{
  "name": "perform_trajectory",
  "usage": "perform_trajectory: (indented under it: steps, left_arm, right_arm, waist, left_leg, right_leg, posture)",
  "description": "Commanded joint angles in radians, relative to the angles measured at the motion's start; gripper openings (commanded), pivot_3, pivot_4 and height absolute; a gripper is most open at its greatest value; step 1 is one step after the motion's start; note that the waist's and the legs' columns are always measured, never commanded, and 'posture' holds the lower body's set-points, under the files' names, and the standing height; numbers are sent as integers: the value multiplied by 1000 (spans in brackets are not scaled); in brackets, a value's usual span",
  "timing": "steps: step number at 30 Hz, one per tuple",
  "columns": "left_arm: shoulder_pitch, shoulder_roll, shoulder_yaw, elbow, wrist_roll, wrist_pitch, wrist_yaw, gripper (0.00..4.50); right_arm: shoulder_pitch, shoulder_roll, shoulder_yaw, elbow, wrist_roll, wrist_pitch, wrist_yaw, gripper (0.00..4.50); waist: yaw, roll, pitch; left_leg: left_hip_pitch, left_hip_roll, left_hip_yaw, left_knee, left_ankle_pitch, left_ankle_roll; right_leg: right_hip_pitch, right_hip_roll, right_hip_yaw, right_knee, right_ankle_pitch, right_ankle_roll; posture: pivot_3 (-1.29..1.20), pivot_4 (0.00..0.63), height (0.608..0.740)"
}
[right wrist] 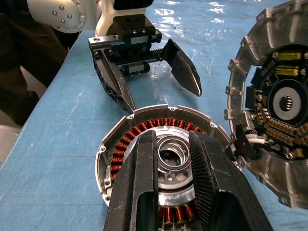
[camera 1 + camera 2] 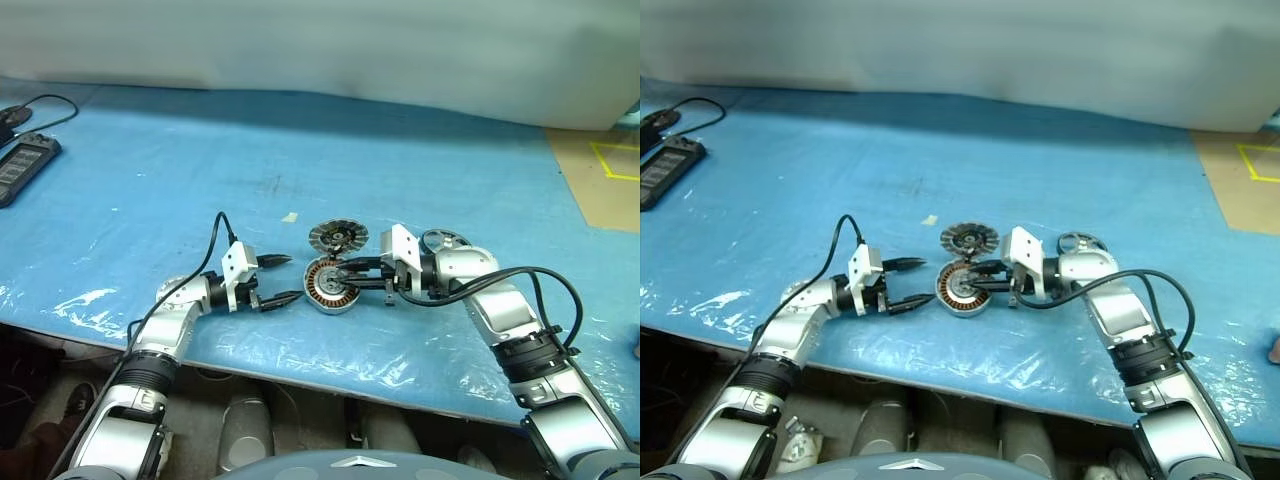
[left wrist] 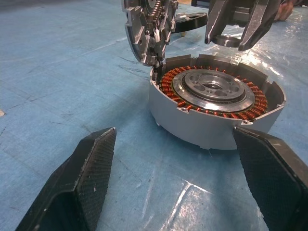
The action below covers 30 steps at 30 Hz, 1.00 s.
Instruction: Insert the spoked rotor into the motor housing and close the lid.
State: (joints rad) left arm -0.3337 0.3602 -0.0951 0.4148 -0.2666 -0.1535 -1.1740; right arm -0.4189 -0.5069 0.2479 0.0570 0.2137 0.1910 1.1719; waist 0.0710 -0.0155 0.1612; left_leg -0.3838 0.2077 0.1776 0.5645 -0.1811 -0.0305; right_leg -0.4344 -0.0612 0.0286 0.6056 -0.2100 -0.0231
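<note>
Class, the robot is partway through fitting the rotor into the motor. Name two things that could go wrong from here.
1. The hinged lid stands upright at the motor housing's edge, close to the right gripper over the windings. A nudge could drop it on the fingers.
2. The left gripper is open and short of the housing, so the housing may slide when the spoked rotor, lying behind the right wrist, is pressed in.

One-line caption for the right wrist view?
Right gripper over the open motor housing, left gripper open beyond it.
</note>
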Motion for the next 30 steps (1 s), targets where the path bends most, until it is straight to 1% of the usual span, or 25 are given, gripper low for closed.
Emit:
perform_trajectory:
  steps: [1,13,30]
  left_arm:
    - [-2,-6,-5,-25,-2,-6,4,4085]
    - [-4,-9,-3,-24,2,-11,13,4085]
    - [3,-6,6,-35,-7,-13,10,4085]
  right_arm:
    - [-17,11,8,6,-9,-26,-4,574]
    - [-27,44,22,91,-55,-56,-24,574]
    - [-39,45,30,70,-50,-39,-17,574]
  waist:
    - [0,0,0]
    - [0,0,0]
    - [0,0,0]
  left_leg:
    - [0,0,0,0,0,0]
    - [0,0,0,0,0,0]
    - [0,0,0,1,0,0]
  right_leg:
    - [0,0,0,0,0,0]
    - [0,0,0,1,0,0]
    - [0,0,0,1,0,0]
  posture:
    - [0,150,740]
    - [0,150,740]
    - [0,150,740]
